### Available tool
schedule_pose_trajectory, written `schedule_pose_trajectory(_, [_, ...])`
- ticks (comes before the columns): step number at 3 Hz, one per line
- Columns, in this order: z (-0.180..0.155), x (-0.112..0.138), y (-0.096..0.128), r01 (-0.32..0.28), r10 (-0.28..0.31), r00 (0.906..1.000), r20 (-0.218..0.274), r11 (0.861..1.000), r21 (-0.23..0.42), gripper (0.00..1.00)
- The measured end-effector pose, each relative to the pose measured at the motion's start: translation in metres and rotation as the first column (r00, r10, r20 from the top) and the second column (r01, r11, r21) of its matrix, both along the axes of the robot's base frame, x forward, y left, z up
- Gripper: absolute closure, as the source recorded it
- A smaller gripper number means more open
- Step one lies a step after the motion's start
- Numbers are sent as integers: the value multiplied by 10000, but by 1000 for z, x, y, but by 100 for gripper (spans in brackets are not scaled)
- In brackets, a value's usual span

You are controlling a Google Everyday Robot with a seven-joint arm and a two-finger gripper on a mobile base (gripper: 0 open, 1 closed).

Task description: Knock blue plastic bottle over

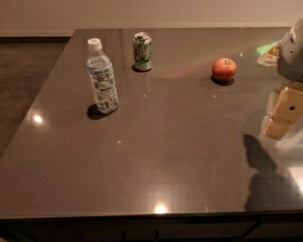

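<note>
Dark, glossy table (pixel 156 160) seen from its near edge, which runs along the bottom of the view; bright light spots reflect on the surface close to that edge. At about 4 o'clock from the table's centre lies a dark shadow (pixel 259 166) cast on the surface. Just above it, at 3 o'clock and against the right border of the view, hangs the gripper (pixel 282 116), cream-coloured and blocky, over the table's right side, with the grey arm (pixel 292 52) rising behind it; the gripper is apart, and it holds nothing visible. The blue plastic bottle (pixel 102 78) stands upright at about 10 o'clock, white cap uppermost, checkered label facing the camera, well apart from the gripper across the table. Farther back, at about 1 o'clock, rests a red apple (pixel 224 69), stem up. At about 11 o'clock, beyond the bottle and near it, stands a green-and-white can (pixel 142 52), upright and shorter than the bottle. At the far right, the gripper's other finger is partly hidden by the arm. Beyond the table are a dark floor (pixel 28 71) and a light wall (pixel 142 14).
</note>
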State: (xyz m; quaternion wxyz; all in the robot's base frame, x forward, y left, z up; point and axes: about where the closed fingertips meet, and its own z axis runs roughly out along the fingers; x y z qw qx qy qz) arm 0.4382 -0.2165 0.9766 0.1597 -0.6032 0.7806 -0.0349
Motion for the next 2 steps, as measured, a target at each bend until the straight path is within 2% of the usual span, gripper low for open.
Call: schedule_pose_trajectory(2, [3,7,6,-143,143,9998,-107,9999,-11,0])
